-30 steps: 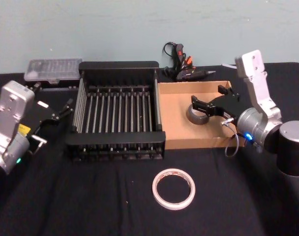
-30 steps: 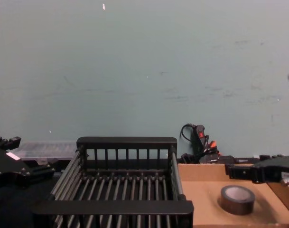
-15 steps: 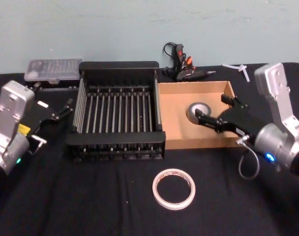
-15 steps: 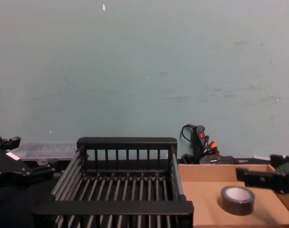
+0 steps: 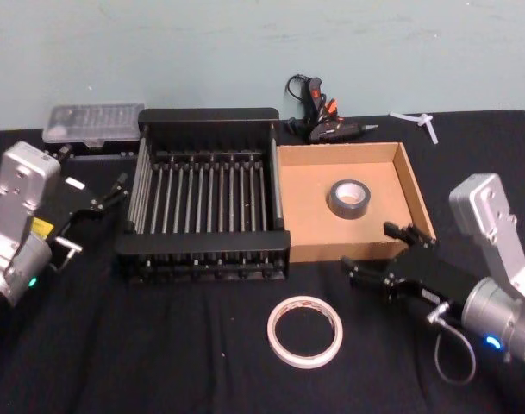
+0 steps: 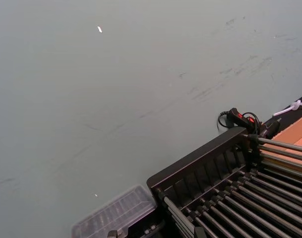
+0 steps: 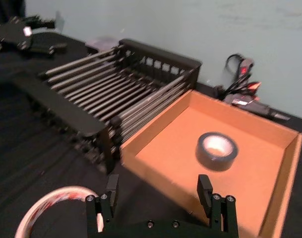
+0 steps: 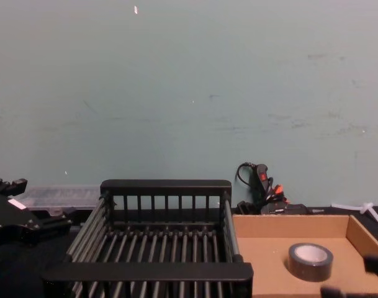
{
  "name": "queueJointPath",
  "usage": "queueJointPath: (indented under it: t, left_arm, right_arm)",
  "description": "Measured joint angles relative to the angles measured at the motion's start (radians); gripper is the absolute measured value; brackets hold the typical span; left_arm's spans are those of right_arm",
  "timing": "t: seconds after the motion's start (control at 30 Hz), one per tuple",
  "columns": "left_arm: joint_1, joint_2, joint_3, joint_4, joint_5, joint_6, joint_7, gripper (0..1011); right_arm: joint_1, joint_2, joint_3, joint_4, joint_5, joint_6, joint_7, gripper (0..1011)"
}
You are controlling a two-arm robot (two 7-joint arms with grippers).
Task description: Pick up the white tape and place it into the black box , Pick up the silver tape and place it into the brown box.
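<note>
Two rolls of tape were in play, and one already sat where it belonged: the silver tape [image 5: 348, 198] lay flat on the floor of the brown box [image 5: 302, 185], near the box's middle and clear of every wall. The white tape [image 5: 304, 330] lay flat on the black table [image 5: 159, 345], in front of both boxes and near the gap between them. The black box [image 5: 208, 115] stood to the left of the brown one, their sides almost touching, and its slatted floor held nothing.

The right gripper [image 5: 385, 261] hung just outside the brown box's near wall, its jaws spread wide and holding nothing. In the right wrist view that gripper [image 7: 158, 191] looked across the box at the silver tape [image 7: 216, 150], with an arc of the white tape [image 7: 46, 202] at the lower edge. Being low, empty and to the right of the white roll, it looked well placed to go for that roll, which seemed the step in hand.

The left gripper [image 5: 107, 197] was parked at the left of the black box, above the table; its jaws looked parted and empty. It stood farther from the white roll than the right gripper did.
</note>
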Motion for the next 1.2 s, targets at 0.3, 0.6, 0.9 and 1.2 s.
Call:
queueJointPath:
  t: [0.3,0.6,0.9,1.2]
  left_arm:
    - [0.000,0.000,0.000,0.000,0.000,0.000,0.000,1001]
    - [0.000,0.000,0.000,0.000,0.000,0.000,0.000,1001]
    - [0.000,0.000,0.000,0.000,0.000,0.000,0.000,1001]
    - [0.000,0.000,0.000,0.000,0.000,0.000,0.000,1001]
  right_arm:
    - [-0.025,0.025,-0.047,-0.008,-0.028,-0.001,0.001,1002]
    - [0.001,0.011,-0.102,0.022,-0.064,0.024,0.003,1002]
    - [0.026,-0.012,-0.127,0.050,-0.075,0.051,0.005,1002]
    - [0.035,-0.022,-0.135,0.064,-0.076,0.062,0.008,1002]
